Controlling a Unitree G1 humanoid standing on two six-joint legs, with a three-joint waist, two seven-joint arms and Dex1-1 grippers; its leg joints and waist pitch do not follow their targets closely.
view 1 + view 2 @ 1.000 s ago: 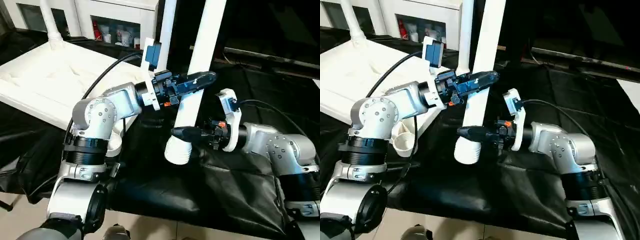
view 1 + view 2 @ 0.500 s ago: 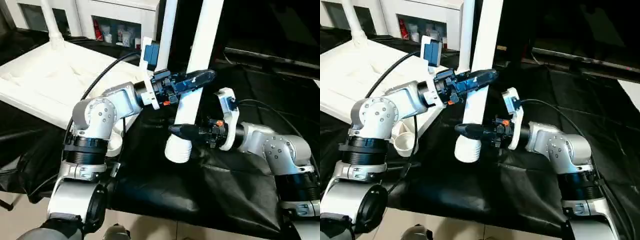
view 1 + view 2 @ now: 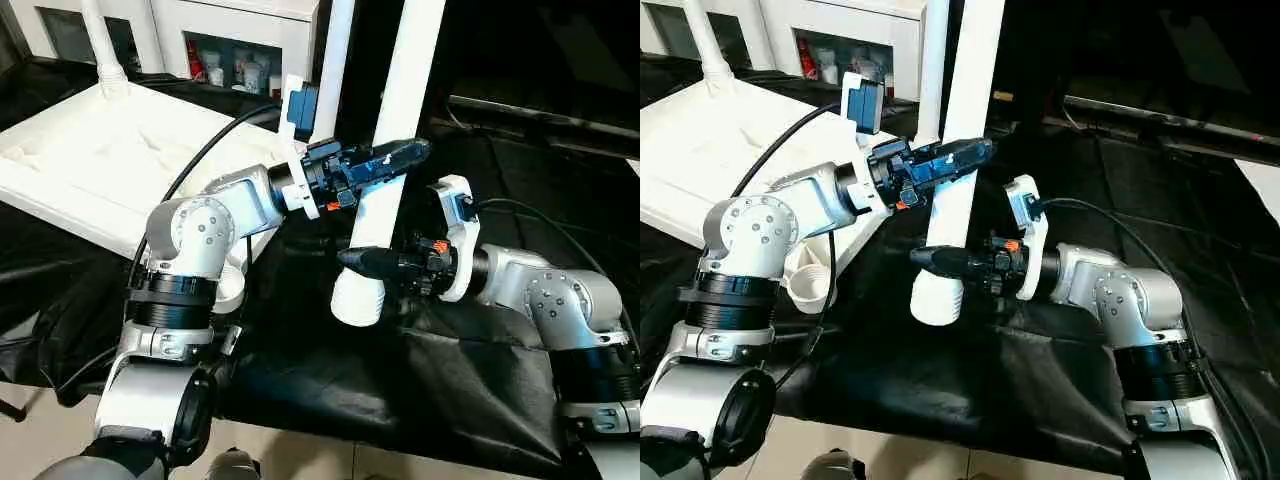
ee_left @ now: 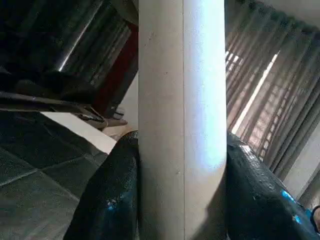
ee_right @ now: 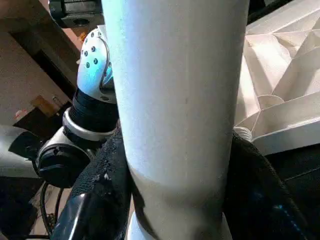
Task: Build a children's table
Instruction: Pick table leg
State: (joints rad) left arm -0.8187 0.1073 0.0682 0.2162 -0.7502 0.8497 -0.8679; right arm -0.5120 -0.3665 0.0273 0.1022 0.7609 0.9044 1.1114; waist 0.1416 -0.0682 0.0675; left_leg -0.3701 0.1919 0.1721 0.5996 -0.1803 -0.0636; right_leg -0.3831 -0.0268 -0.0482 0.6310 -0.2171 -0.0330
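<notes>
Since the earlier frame, our right gripper (image 3: 350, 259) has closed its jaws on the table leg (image 3: 392, 150) near its threaded end; our left gripper (image 3: 415, 152) clamps it higher. Held upright beside the tabletop (image 3: 90, 160), it awaits socket insertion.
</notes>
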